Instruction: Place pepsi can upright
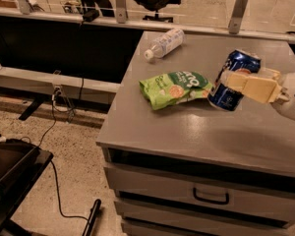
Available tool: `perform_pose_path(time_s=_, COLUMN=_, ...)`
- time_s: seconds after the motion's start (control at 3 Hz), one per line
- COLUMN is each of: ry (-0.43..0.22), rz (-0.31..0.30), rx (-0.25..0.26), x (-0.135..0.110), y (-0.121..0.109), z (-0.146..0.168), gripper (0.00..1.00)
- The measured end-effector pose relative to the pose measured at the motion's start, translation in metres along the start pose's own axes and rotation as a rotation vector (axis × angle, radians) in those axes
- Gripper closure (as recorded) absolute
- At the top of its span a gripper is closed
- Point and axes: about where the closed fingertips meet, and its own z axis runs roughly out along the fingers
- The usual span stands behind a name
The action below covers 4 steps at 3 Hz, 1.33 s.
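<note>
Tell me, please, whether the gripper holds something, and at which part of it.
The gripper holds the pepsi can around the middle of its body. The can is tilted, not upright, just right of the green snack bag.

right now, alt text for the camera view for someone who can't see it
The robot's cream hand, at the right edge, grips a tilted blue pepsi can over a grey drawer cabinet. A green snack bag lies just left of the can, and a clear plastic bottle lies on its side near the far edge.
</note>
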Motion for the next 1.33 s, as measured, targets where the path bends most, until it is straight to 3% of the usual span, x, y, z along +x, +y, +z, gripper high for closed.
perform_pose_path(time_s=0.33, ry=-0.009, rz=-0.156, rx=-0.019, x=-0.0023, y=0.0036, z=-0.0005, gripper=1.0)
perform_pose_path(time_s=0.67, ry=-0.005, rz=-0.174, rx=-0.021, x=-0.0021, y=0.0044, z=0.0002, gripper=1.0)
perform_pose_path(time_s=1.0, ry=-0.027, rz=-0.237, rx=-0.056, x=-0.0026, y=0.0076, z=0.0034, gripper=1.0)
perform_pose_path(time_s=1.33, ry=-0.063, rz=-0.388, rx=-0.111, x=0.0001, y=0.0104, z=0.0063, gripper=1.0)
